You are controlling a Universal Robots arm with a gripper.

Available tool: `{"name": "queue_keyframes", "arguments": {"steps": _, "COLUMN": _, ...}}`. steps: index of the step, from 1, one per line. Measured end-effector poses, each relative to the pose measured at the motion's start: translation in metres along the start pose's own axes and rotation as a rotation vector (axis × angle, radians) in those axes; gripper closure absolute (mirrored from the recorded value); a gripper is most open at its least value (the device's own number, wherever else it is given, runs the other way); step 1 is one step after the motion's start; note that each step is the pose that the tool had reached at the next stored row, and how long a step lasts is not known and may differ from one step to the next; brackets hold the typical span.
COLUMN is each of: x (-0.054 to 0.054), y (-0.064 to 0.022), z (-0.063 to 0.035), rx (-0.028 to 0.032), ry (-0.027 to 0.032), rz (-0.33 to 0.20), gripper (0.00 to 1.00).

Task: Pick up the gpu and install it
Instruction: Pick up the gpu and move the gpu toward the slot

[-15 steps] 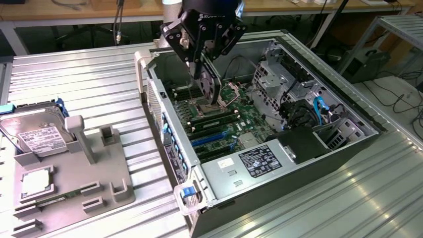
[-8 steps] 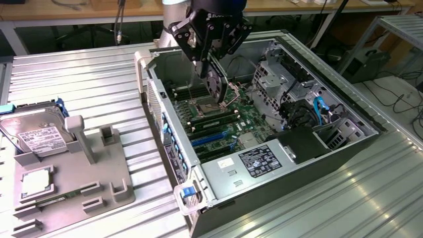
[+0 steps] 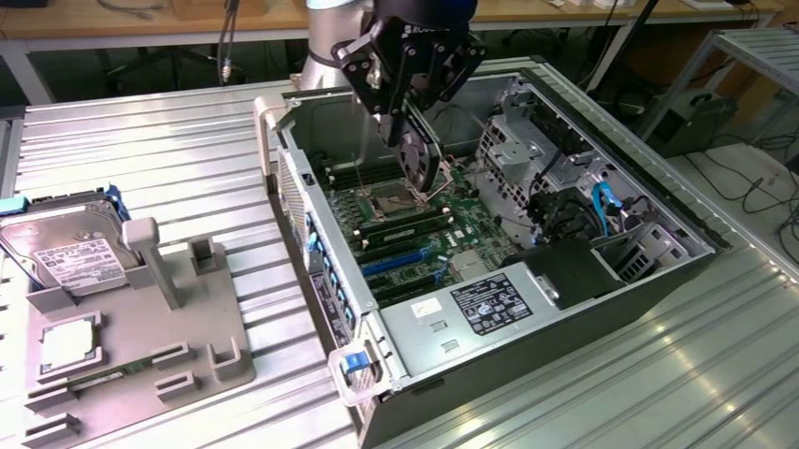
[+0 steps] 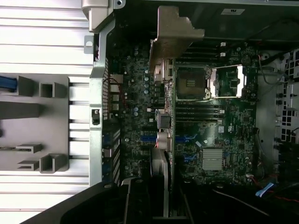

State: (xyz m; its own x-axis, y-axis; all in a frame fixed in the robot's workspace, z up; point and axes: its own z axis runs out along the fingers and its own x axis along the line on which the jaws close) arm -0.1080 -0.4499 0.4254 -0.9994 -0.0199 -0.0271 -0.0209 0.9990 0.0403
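And there was the gripper, hanging over the open computer case, its fingers drawn in narrow and clamped on the gpu. The card hung edge-down from the fingers, inside the case's upper opening and over the motherboard. Whether its lower edge touched the board could not be told.

From the wrist view the gpu showed as a thin edge running out from between the dark fingers. Its silvery bracket sat at the far end, close to the case's rear wall. Just beside the card lay the CPU socket, with its metal retention frame swung open. A small finned heatsink sat further along the board, and blue expansion slots lined up near the case's side wall.

Inside the case, at the end nearest the camera, the power supply showed its dark label. A blue cable curled among the drive bays on the far side.

Outside the case, towards the exterior view's left, a grey fixture plate rested on the ribbed metal table. A hard drive sat at its far end, well apart from the case. A small square silver CPU chip lay in a pocket nearer the camera.
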Motion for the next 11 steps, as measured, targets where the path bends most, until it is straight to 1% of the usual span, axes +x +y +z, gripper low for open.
{"name": "queue_keyframes", "arguments": {"steps": 11, "x": -0.015, "y": -0.0003, "z": 0.0009, "rx": 0.0000, "ry": -0.0006, "rz": 0.000, "gripper": 0.72}}
